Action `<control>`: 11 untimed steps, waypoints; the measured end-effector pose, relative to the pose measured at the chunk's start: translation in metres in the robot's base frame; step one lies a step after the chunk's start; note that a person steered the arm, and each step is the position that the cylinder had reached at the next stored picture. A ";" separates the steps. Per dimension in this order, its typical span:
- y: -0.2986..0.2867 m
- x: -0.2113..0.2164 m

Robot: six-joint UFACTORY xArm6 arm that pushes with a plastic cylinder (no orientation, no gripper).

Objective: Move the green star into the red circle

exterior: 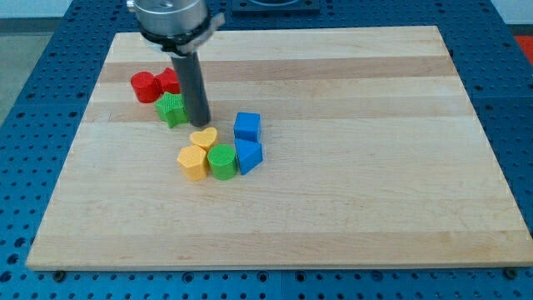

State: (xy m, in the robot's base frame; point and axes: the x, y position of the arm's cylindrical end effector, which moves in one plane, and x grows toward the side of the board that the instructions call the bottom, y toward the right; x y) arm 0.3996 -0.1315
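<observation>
Tool tip (201,123) just right of green star (172,109)

Arm enters from view's top, left of centre; grey wrist housing (171,17) cut off by frame edge. Dark rod (192,83) hangs straight down, upright. My tip (199,124) sits at table-top lvl.

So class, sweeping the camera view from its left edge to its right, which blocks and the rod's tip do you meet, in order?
Red circle → green star → yellow block → my tip → green cylinder → the two blue blocks. The second red block, the yellow heart and the blues' own order overlap too much to place.
</observation>
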 end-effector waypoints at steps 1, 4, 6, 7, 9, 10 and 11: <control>-0.037 -0.002; -0.090 0.039; -0.092 0.009; -0.092 0.002; -0.104 0.024; -0.094 0.059; -0.081 0.104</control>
